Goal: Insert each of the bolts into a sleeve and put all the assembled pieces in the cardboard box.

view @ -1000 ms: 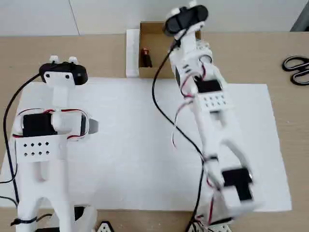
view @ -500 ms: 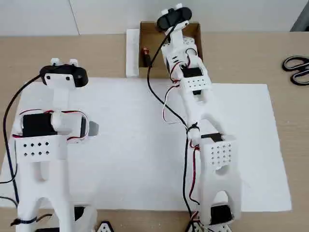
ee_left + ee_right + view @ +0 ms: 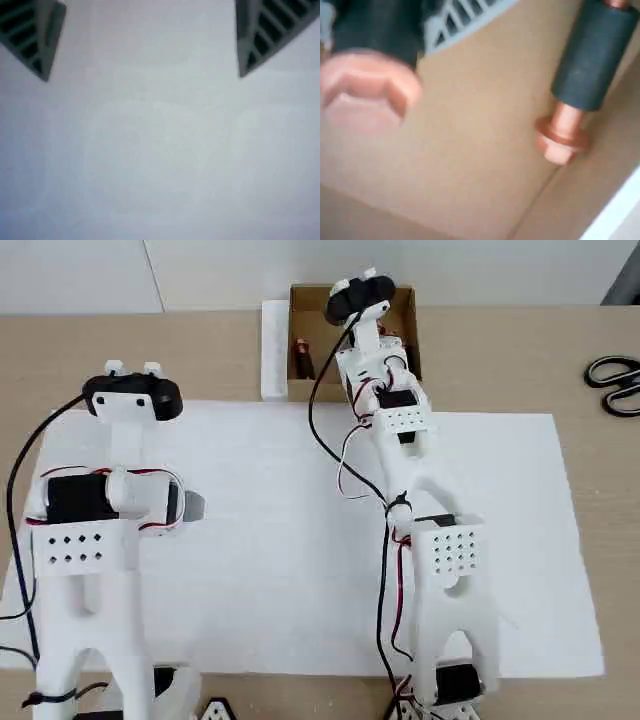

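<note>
The cardboard box (image 3: pixel 318 292) stands at the table's far edge. Inside it lies a copper bolt in a black sleeve (image 3: pixel 301 359), also visible up close (image 3: pixel 590 55) against the box wall. My right arm (image 3: pixel 390 410) stretches into the box. In the right wrist view a second sleeved bolt (image 3: pixel 367 90) sits right at the gripper, copper head toward the camera, beside a grey finger (image 3: pixel 465 15); the gripper looks shut on it, just above the box floor (image 3: pixel 485 150). My left gripper (image 3: pixel 145 55) is open, close over the white foam sheet, holding nothing.
A white foam sheet (image 3: pixel 270 540) covers the middle of the table. A white foam block (image 3: pixel 273 350) stands against the box's left side. Scissors (image 3: pixel 612 380) lie at the far right. The left arm (image 3: pixel 100 500) stands folded at the left.
The right arm has swung left and drawn in, bringing its wrist lower over the box. The left arm has not moved.
</note>
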